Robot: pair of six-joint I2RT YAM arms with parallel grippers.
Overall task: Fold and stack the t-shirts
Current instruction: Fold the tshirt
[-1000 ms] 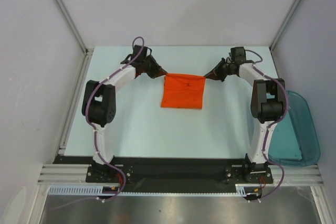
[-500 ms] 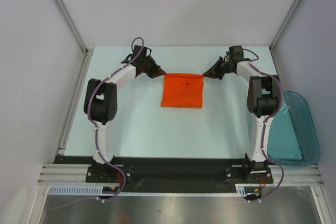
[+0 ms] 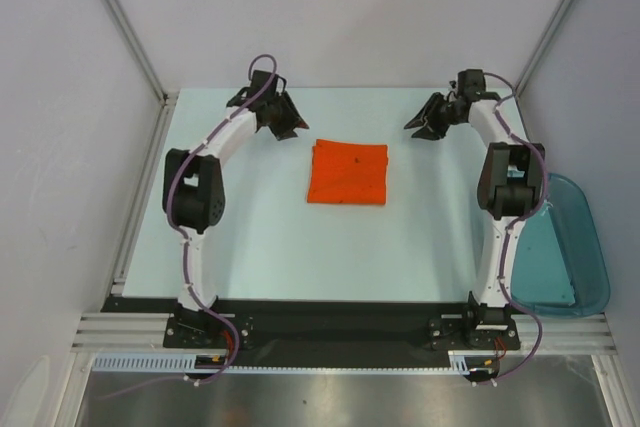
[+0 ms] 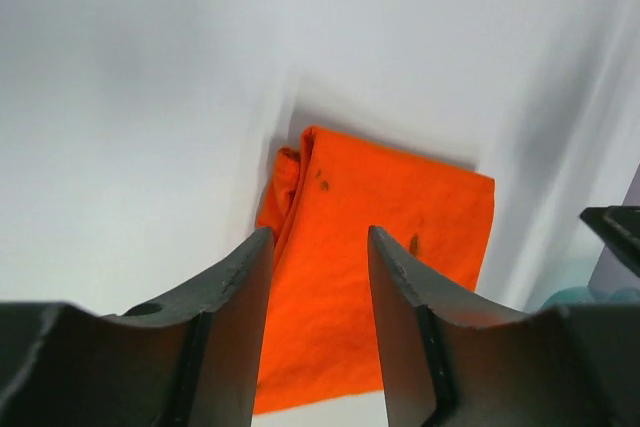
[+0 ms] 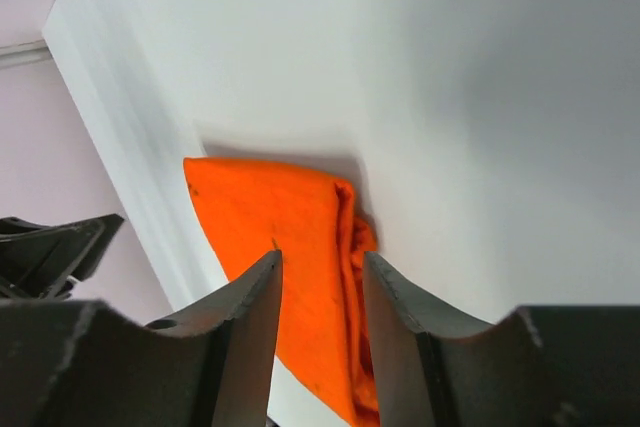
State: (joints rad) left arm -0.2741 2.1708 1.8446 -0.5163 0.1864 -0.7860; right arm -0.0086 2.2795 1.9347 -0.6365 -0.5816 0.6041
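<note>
The orange t-shirt [image 3: 347,172] lies folded into a flat rectangle on the middle of the pale table [image 3: 260,237]. It also shows in the left wrist view as the t-shirt [image 4: 390,217] and in the right wrist view as the t-shirt [image 5: 290,227], with layered fold edges along one side. My left gripper [image 3: 290,125] hovers off its far left corner, open, with nothing between its fingers. My right gripper [image 3: 418,127] hovers off the far right corner, likewise open and empty. Neither touches the cloth. In each wrist view the gripper [image 4: 320,247] [image 5: 320,272] frames the shirt from a distance.
A translucent teal bin [image 3: 560,247] sits off the table's right edge beside the right arm's base. White enclosure walls and metal frame rails [image 3: 130,37] close in the far and side edges. The other arm's fingers show at the edge of each wrist view.
Both grippers were shut on the shirt's far corners; they have opened, let go and pulled back outward and away. The shirt now rests flat on the table.
</note>
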